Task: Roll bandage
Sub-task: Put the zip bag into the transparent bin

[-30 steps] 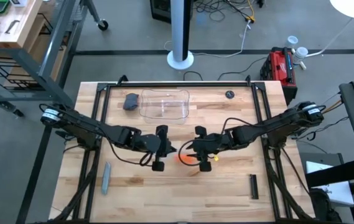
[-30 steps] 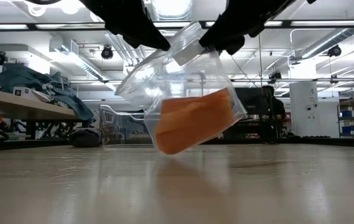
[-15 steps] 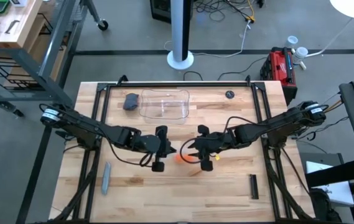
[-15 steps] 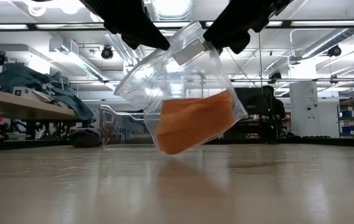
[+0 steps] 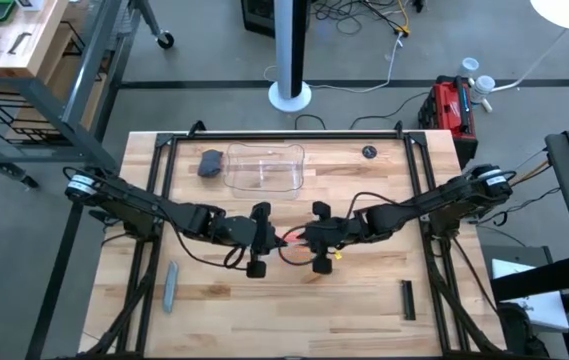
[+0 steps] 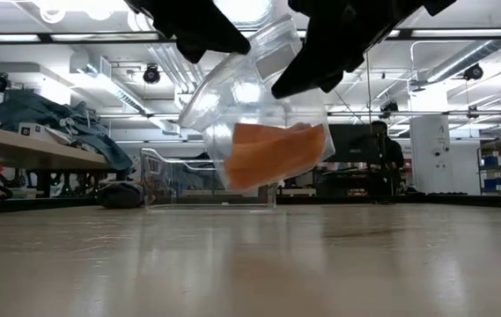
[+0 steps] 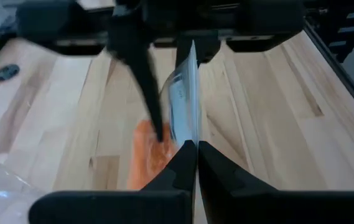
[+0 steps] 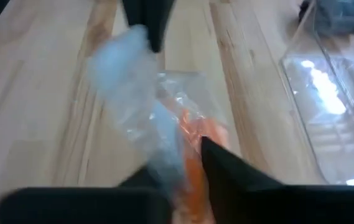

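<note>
Two grippers meet above the table (image 5: 214, 290) centre, and between them we hold the clear wrapper (image 6: 259, 97) aloft. Our left gripper (image 7: 192, 155) pinches its top edge; our right gripper (image 6: 298, 84) is closing on its side. Inside sags the bandage (image 6: 276, 154), light, soft and floppy; we judge an end is best to grasp.

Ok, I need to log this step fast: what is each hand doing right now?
Left hand: closed on the clear plastic wrapper holding the orange bandage.
Right hand: closing on the same wrapper.
</note>
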Robot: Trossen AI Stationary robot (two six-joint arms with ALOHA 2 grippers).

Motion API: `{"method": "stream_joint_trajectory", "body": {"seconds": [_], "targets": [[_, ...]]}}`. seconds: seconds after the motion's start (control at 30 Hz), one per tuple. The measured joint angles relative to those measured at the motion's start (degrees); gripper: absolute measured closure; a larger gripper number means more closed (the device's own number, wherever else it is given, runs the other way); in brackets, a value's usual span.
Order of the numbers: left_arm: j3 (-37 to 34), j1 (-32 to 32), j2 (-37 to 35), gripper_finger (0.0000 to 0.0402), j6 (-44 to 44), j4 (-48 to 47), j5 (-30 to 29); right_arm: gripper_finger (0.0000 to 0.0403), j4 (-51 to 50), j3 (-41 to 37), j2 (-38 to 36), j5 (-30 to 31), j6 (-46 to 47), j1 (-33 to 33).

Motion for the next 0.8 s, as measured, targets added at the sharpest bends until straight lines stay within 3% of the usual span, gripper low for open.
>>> {"method": "stream_joint_trajectory", "body": {"seconds": [0.27, 0.5, 0.8], "targets": [[-0.08, -0.22, -2.31, 0.0354, -8.08, -4.27, 0.21, 0.0401, -0.33, 0.0, -0.17, 0.15, -0.93, 0.16], [-0.63, -0.22, -2.35, 0.0297, -16.04, -5.33, 4.09, 0.0402, -0.13, 0.0, -0.15, 0.57, -0.95, 0.16], [-3.13, -0.2, -0.76, 0.0232, -20.55, -5.57, 3.73, 0.0403, -0.11, -0.07, -0.15, 0.54, -0.97, 0.16]]}}
